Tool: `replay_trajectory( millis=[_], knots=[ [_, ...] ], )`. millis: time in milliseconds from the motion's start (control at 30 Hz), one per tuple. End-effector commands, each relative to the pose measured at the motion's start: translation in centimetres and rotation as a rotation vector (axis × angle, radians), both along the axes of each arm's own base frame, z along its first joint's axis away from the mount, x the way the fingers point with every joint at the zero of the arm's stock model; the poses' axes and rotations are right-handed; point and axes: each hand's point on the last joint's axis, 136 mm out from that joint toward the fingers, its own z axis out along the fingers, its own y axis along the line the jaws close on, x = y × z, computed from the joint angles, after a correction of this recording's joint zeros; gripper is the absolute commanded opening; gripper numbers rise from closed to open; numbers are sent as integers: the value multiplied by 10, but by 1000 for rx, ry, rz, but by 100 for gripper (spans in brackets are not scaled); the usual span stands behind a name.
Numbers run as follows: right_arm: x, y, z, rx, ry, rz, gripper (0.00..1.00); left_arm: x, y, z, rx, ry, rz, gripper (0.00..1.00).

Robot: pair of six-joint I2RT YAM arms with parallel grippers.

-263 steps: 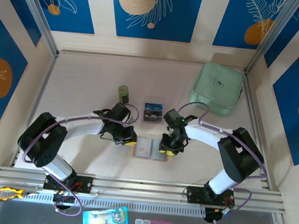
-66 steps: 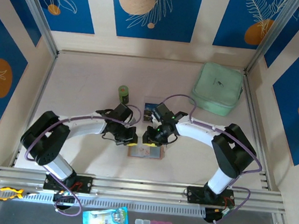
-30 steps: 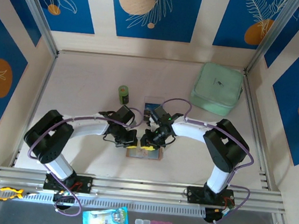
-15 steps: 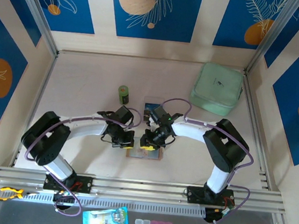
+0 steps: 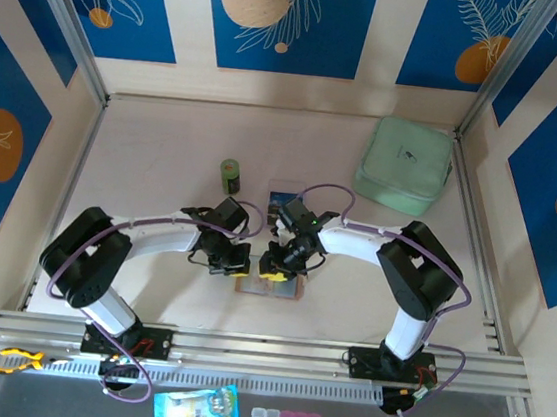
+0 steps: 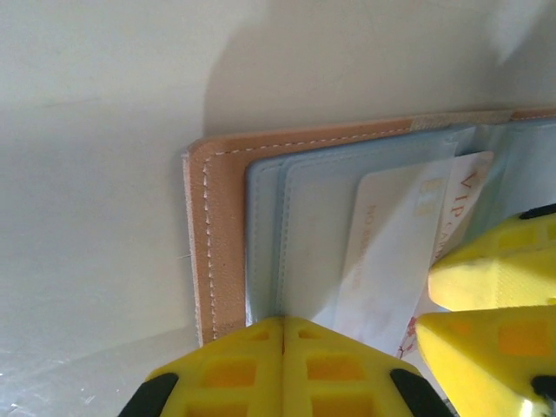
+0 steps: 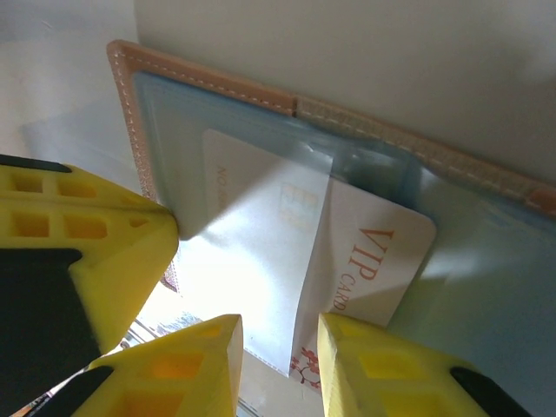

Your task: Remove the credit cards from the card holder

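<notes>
Both arms bend inward from their bases, and their wrists meet over the middle of the counter [image 5: 164,155], both tilted down toward the same spot.

The card holder [image 5: 287,289] lies open and flat on the counter between the two wrists, with its tan leather rim outside and the grey-blue pockets facing up.

The left end effector [image 5: 235,262] is closed, its two yellow fingers [image 6: 234,369] meeting with no gap. In the left wrist view the tips sit on the near edge of the holder, at the left pocket.

A pale card [image 7: 365,252] with orange "VIP CARD" print sticks out of a pocket at a slant, partly under the clear pocket film.

The right end effector [image 7: 278,352] comes from the other side and is partly open, its fingers apart. The free corner of the card lies in the gap between them. It seems the pads do not press the card, but the view is too close to be sure.

The two end effectors are just beside each other, the right fingers next to the left ones in the left wrist view.

A mint-green case [image 5: 405,166] rests well apart, at the far right of the counter.
</notes>
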Motion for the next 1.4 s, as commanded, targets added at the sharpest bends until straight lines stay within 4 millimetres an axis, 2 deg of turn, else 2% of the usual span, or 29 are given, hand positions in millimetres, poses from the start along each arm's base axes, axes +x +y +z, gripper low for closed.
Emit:
replay_trajectory(
  millis=[0, 200, 433, 767, 933, 1100, 1367],
  knots=[
    [2, 1, 20, 13, -28, -7, 30, 3, 5, 12, 11, -27, 0, 6],
    [1, -8, 22, -3, -39, -33, 30, 7, -10, 26, -56, -31, -15, 7],
    [1, -16, 12, -12, -19, -57, 30, 5, -33, 24, -139, -5, -53, 6],
    [-2, -23, -6, -47, 20, -70, 29, -7, -14, -10, -36, 54, -41, 5],
    [-2, -24, -12, -53, 30, -69, 29, -11, -6, -19, 2, 70, -30, 5],
    [-3, -17, -10, -10, 36, -58, 26, -12, -4, -21, 10, 74, -30, 5],
    [0, -6, 6, 93, 17, -65, 20, -13, -4, -23, 10, 77, -26, 4]
  ],
)
